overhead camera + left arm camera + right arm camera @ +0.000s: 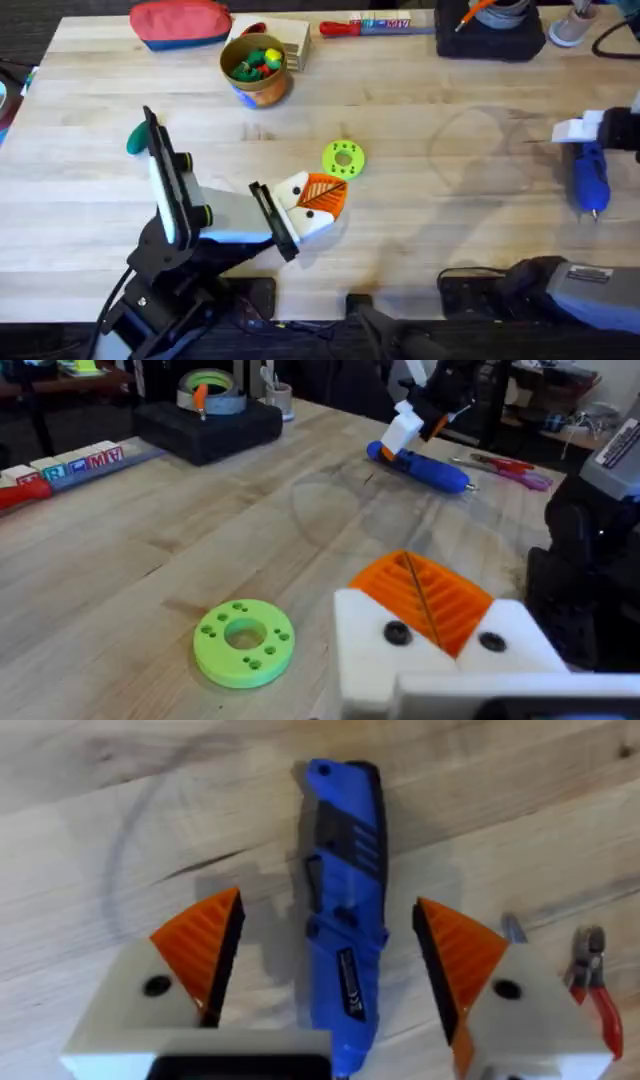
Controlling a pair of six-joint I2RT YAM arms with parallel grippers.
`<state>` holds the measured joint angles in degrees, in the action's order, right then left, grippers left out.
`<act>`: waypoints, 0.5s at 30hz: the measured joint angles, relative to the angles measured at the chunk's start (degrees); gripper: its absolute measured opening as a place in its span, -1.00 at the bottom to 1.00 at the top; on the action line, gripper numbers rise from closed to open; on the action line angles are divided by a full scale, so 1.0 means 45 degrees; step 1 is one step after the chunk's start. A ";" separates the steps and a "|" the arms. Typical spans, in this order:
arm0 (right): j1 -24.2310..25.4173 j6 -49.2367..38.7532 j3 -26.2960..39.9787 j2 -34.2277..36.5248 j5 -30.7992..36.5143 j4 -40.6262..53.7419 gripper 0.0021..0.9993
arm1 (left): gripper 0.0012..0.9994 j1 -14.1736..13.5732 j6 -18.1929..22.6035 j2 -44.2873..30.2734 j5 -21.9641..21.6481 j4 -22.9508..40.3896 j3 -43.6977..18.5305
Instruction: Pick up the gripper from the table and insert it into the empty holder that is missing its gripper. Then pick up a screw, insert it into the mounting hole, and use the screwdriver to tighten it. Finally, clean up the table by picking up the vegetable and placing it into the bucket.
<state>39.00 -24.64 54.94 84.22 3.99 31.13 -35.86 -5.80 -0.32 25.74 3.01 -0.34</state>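
My right gripper (330, 955) is open, and its orange pads (205, 945) stand on either side of the blue screwdriver (345, 890), which lies flat on the table. From overhead, that gripper (598, 135) sits at the far right, over the screwdriver's (590, 180) upper end. My left gripper (318, 205) rests low at mid-table with its orange pads (420, 590) pressed together. The dark green vegetable (135, 141) lies at the left, partly behind the left arm. The bucket (257, 68) holds colourful toy pieces at the back. The loose gripper, the holder and the screw are out of view.
A lime green disc (343, 158) with holes lies just beyond the left gripper. A red pouch (180, 22), a red-handled tool (340, 28) and a black box (490, 35) line the back edge. Red-handled pliers (595, 990) lie beside the right gripper.
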 joint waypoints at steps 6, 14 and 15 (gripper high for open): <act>0.0238 -0.0578 0.0057 0.1324 -0.0063 -0.0637 0.98 | -0.98 0.0000 0.0000 0.0004 0.0000 0.0000 0.0000; 0.0244 -0.0862 0.0359 0.2512 -0.0484 -0.1499 0.94 | -0.98 0.0000 0.0000 0.0005 -0.0005 0.0000 0.0000; 0.0244 -0.0880 0.0364 0.2533 -0.0520 -0.1503 0.92 | -0.98 0.0000 0.0000 0.0005 -0.0005 0.0000 0.0000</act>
<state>40.10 -28.60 56.58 95.61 1.65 24.36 -35.86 -5.80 -0.30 25.71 3.01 -0.34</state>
